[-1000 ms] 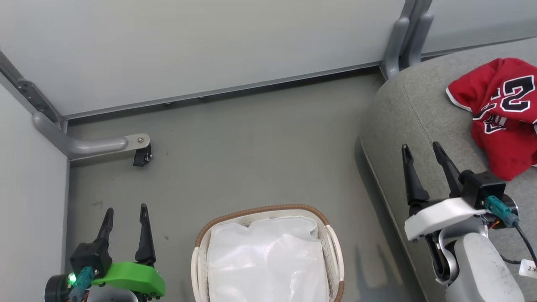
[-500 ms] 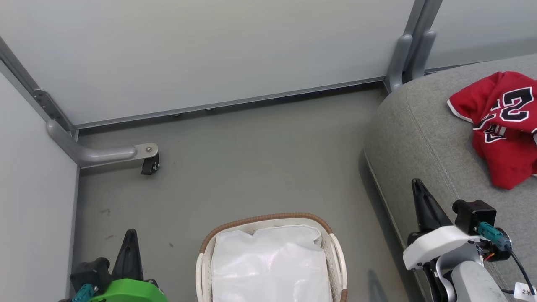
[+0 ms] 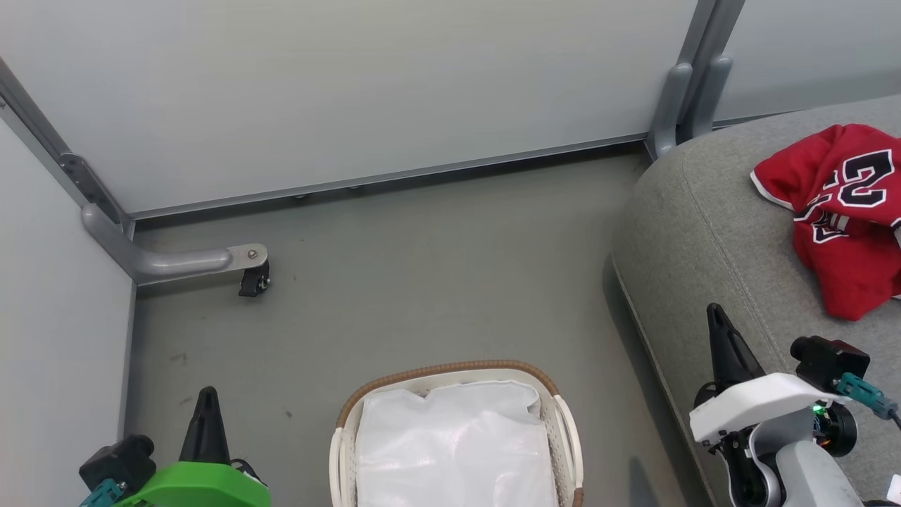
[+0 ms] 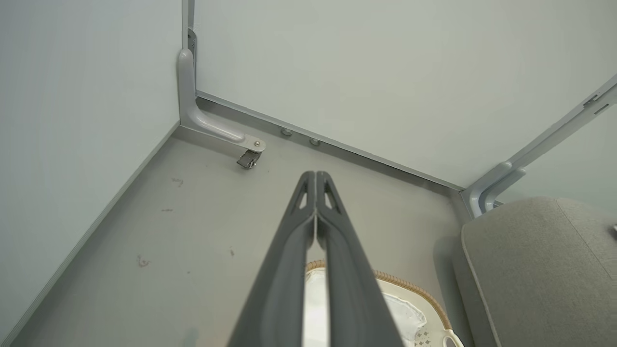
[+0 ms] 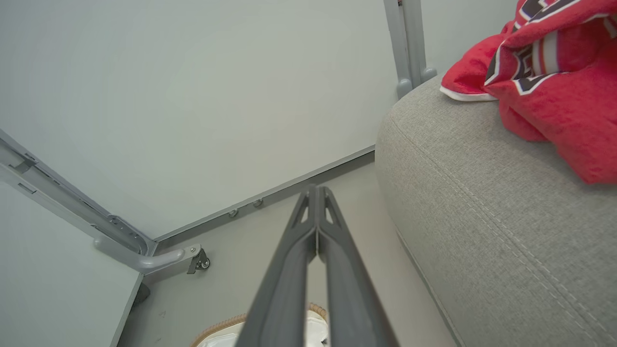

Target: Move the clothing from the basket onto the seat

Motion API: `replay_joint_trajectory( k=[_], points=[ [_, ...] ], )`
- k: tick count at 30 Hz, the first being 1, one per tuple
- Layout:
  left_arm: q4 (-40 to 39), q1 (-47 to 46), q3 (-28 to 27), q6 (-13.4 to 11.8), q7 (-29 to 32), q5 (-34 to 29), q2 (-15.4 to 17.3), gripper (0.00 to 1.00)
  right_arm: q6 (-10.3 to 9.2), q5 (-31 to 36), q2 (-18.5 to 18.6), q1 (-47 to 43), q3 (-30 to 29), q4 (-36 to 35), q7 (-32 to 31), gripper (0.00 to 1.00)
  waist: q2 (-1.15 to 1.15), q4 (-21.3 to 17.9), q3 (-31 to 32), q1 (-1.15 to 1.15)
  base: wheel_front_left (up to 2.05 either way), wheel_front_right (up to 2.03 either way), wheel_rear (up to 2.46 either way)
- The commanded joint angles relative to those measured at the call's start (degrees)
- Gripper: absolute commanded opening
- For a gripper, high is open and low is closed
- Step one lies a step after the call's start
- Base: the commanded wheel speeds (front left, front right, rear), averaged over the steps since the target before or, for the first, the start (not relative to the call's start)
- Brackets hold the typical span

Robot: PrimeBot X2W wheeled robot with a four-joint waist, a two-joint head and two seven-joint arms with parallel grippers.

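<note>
Clothing (image 3: 838, 218), a red 23 jersey, lies heaped on the seat (image 3: 704, 232), back from its rounded edge. Left pincer (image 3: 207, 398) and right pincer (image 3: 716, 317) are pressed together, empty. A white liner (image 3: 457, 451) tops the basket (image 3: 450, 371); grabbing there risks dragging it out.

open floor (image 3: 598, 352) between basket (image 3: 450, 370) and seat (image 3: 676, 211)

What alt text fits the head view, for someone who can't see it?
Red clothing lies crumpled on the grey seat at upper right; the basket at bottom centre holds a white liner sheet. The left gripper at lower left and the right gripper at lower right are both shut, holding nothing.
</note>
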State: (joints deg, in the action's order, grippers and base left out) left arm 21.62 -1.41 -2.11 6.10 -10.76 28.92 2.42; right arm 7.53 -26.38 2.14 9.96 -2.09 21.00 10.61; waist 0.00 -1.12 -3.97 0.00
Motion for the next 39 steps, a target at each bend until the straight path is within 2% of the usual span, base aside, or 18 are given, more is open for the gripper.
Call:
replay_joint_trajectory(
  k=[1, 19, 39],
  points=[
    [-1.2, -1.2, -0.5, 0.3, 0.5, 2.2, 0.2, 0.0, -0.01, -2.3, 0.3, 0.3, -0.3, -1.2, -0.5, 0.0, 0.0, 0.0, 0.0, 0.0, 0.0, 0.0, 0.0],
    [-2.9, -2.3, -1.4, 0.6, 4.6, 17.3, 0.3, 0.0, -0.02, -18.0, 0.5, -0.7, -1.3, -2.8, -4.6, 0.0, 0.0, 0.2, 0.7, 0.0, 0.0, 0.0, 0.0],
    [-4.3, -3.2, -2.4, 0.9, 8.3, 30.9, 0.4, 0.0, -0.03, -32.1, 0.6, -1.7, -2.3, -4.1, -8.3, 0.0, 0.0, 0.4, 1.3, 0.0, 0.0, 0.0, 0.0]
  ],
)
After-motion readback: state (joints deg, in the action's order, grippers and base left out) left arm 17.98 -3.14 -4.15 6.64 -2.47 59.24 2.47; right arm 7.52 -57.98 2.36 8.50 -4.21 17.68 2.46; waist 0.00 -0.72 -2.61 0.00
